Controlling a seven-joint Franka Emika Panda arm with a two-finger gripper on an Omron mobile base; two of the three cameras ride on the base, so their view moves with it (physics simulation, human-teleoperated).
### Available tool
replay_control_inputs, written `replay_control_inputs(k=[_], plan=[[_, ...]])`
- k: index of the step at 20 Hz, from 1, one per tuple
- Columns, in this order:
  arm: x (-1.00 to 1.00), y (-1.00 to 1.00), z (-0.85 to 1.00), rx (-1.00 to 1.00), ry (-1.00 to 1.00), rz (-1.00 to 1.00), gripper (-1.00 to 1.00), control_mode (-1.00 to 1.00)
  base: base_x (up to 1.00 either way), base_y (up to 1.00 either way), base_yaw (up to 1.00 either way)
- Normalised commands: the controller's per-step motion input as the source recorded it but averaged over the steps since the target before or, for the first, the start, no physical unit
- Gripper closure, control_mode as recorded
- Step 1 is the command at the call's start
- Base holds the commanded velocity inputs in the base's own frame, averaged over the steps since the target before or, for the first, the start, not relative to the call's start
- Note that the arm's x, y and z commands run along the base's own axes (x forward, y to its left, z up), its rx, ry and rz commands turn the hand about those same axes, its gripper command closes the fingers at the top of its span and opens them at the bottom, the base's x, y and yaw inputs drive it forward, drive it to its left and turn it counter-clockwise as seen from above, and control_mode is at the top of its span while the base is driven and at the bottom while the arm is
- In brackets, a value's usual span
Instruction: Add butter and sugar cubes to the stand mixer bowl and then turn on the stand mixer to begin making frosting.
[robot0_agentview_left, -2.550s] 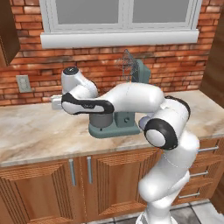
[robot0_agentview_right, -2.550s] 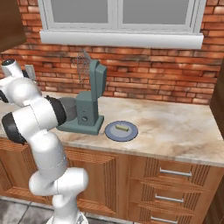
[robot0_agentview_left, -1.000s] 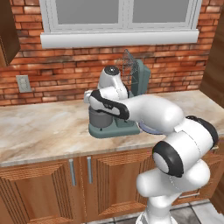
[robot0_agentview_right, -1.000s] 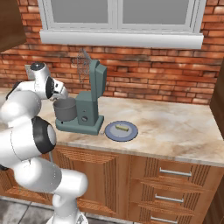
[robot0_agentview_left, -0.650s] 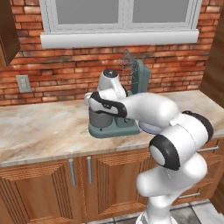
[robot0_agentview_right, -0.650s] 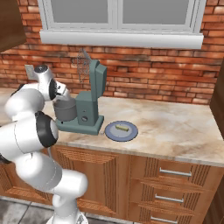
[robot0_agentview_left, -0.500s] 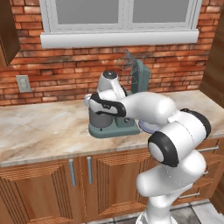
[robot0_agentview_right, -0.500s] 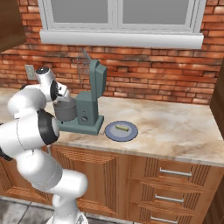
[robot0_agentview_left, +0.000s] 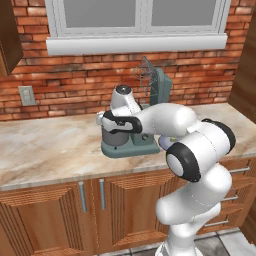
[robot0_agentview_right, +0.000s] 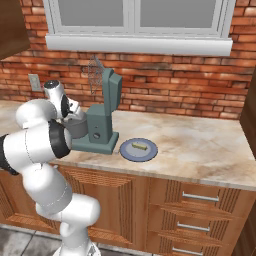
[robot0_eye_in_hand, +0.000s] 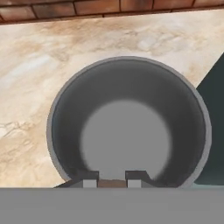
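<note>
the end effector (robot0_eye_in_hand: 112, 183), pinching a small brownish piece, probably a sugar cube, hung over the empty stand mixer bowl (robot0_eye_in_hand: 127, 144); releasing it seemed next.

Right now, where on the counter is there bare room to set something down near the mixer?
Bare marble lies left of the dull teal-green stand mixer, out toward the wall outlet, and right of the flat blue-grey plate toward the counter's end. It is crowded at the dark grey metal bowl, where the pincer hangs over it.
</note>
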Motion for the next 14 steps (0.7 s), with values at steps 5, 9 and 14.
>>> replay_control_inputs(k=[5, 9, 14], plan=[[0.16, 0.00, -0.21, 0.00, 0.01, -0.02, 1.00, -1.00, 0.00, 0.00, 0.00], [0.15, 0.00, -0.22, 0.00, 0.02, -0.02, 1.00, -1.00, 0.00, 0.00, 0.00], [0.07, 0.00, -0.13, 0.00, 0.02, -0.02, -1.00, -1.00, 0.00, 0.00, 0.00]])
